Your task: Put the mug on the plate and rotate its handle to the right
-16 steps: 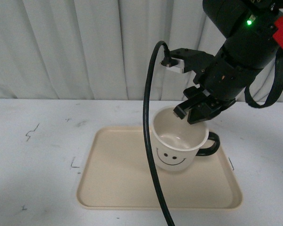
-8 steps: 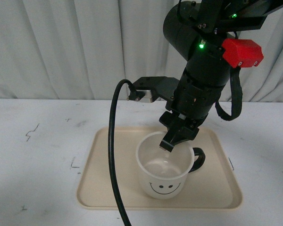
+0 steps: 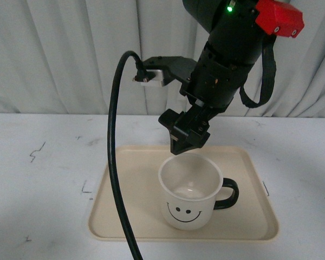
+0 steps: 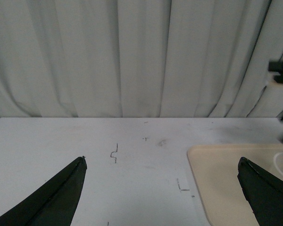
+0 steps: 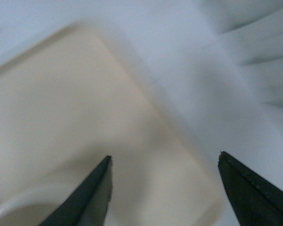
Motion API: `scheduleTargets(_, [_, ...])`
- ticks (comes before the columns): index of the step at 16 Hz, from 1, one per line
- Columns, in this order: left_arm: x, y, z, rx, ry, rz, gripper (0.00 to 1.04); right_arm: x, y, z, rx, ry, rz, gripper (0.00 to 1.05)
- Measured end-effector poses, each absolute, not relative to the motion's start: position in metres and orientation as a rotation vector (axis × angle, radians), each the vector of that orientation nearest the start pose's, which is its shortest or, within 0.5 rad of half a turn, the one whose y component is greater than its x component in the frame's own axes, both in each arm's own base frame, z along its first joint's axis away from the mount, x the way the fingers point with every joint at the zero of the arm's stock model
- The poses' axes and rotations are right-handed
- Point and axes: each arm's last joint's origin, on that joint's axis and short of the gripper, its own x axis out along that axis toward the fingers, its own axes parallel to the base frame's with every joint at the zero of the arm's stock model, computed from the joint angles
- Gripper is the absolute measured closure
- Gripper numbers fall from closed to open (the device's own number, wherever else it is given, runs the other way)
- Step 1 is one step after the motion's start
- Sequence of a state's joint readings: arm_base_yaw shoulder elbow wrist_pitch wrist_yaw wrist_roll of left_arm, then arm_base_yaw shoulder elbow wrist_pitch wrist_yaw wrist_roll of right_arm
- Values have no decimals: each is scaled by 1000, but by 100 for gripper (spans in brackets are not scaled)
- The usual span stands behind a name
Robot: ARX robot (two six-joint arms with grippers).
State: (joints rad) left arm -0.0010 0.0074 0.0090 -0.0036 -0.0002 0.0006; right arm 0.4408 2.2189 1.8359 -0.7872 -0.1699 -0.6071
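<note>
Two grippers show, and neither holds anything. The right gripper [image 3: 185,143] hangs over the middle of the plate [image 3: 124,208] with its jaws parted; in its own wrist view the two dark fingers [image 5: 92,197] stand well apart with only the beige floor of the plate between them. Its tips are close above the far rim of the mug [image 3: 190,196].

The mug stands upright on the plate, in the near half and a little toward the plate's right end. Its smiley face is turned to the front camera, and the handle [image 3: 229,194] sticks out toward the plate's right edge.

A thick black cable [image 3: 112,162] drops from the right arm and crosses in front of the plate's left part.

The left gripper [image 4: 161,159] is spread wide and empty, over bare table [image 4: 85,136] to the left of the plate, whose left corner shows in that wrist view.

The plate lies flat on the white table, with a pale curtain [image 3: 70,54] hanging behind it.
</note>
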Motion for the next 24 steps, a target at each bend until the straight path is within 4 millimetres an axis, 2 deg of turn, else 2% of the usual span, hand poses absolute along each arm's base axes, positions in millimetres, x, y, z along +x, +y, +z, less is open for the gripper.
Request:
scheduleTargets(1, [98,0,166,1,2,-2,7,423,203,187,-680,684,574,40])
scheduleTargets(2, [98,0,166,1,2,0,7,405,188,183,-555,523,331,51])
scheduleTargets(3, [98,0,166,1,2,2,7,384,160,181,-390,380,142,62])
scheduleTargets(4, [98,0,166,1,2,3,7,363,123,184,-207,208,26,75])
scheduleTargets(5, [98,0,166,1,2,2,7,342,97,189,-108,87,-26,86])
scheduleTargets(6, [98,0,166,1,2,0,7,317,79,188,-43,1,-42,98])
scheduleTargets(7, [98,0,166,1,2,0,7,294,72,184,-22,-24,-8,103])
scheduleTargets(8, [98,0,166,1,2,0,7,275,64,176,-21,-4,13,103])
scheduleTargets(11, [98,0,166,1,2,0,7,238,37,160,-19,24,-12,103])
scheduleTargets(15, [98,0,166,1,2,0,7,198,20,162,-16,15,2,103])
scheduleTargets(19, [98,0,166,1,2,0,7,171,9,163,-15,12,5,103])
scheduleTargets(20, [98,0,166,1,2,0,7,165,0,162,-15,16,-6,103])
scheduleTargets(24, [98,0,166,1,2,0,7,147,-1,164,-14,11,-7,103])
